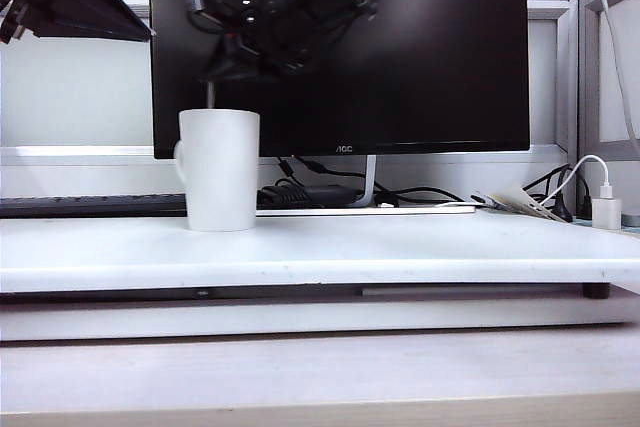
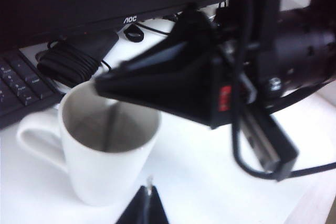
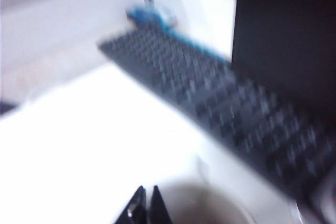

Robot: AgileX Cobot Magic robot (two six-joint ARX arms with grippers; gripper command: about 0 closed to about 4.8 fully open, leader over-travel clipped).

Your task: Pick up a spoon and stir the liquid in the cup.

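Observation:
The white cup [image 1: 218,169] stands on the white shelf, left of centre, with its handle turned left. My right gripper [image 1: 212,75] reaches across from the upper right and hangs just above the cup's mouth, shut on the spoon [image 1: 210,97]. The spoon's thin handle runs straight down into the cup; its bowl is hidden. In the left wrist view the spoon [image 2: 111,127] stands inside the cup [image 2: 105,150] under the black right gripper [image 2: 102,85]. My left gripper [image 2: 149,188] is shut and empty, held high at the left [image 1: 140,31]. The blurred right wrist view shows the right gripper [image 3: 147,190] over the cup's rim [image 3: 210,203].
A black AOC monitor [image 1: 400,47] fills the back right behind the cup. A dark keyboard [image 1: 90,205] lies behind the cup to the left, with a bundled black cable [image 1: 310,195] under the monitor. A white charger [image 1: 606,209] and wires sit at the far right.

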